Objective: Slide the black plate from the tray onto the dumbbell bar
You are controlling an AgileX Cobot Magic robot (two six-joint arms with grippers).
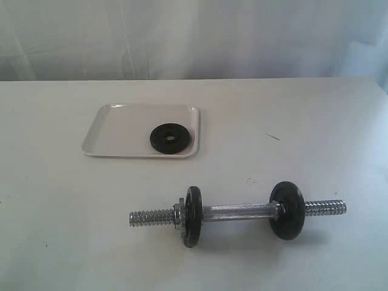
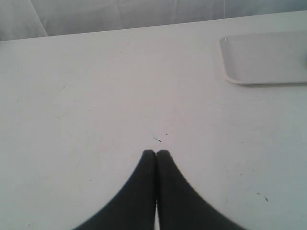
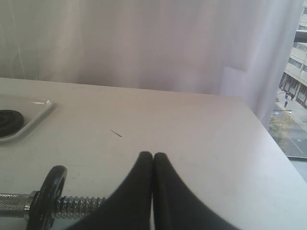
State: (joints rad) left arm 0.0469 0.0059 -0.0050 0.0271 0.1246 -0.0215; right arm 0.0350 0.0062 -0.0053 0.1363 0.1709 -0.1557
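White bench point(image 1: 60, 212) carries the tray point(image 1: 121, 130) and the dumbbell bar point(image 1: 239, 212), whose long axis runs left to right. The black plate point(image 1: 170, 139) lies flat in the tray, beyond the bar's left half. The left pincer point(image 2: 156, 153) and right pincer point(image 3: 152, 155) are pressed closed and empty, the right one near the bar's right threads.

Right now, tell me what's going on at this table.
Nothing is being handled yet. The black plate lies flat in the white tray, toward one corner. The dumbbell bar lies on the table apart from the tray, already carrying two black discs. Both arms' jaws are shut and hold nothing, the right ones near the bar's threaded end.
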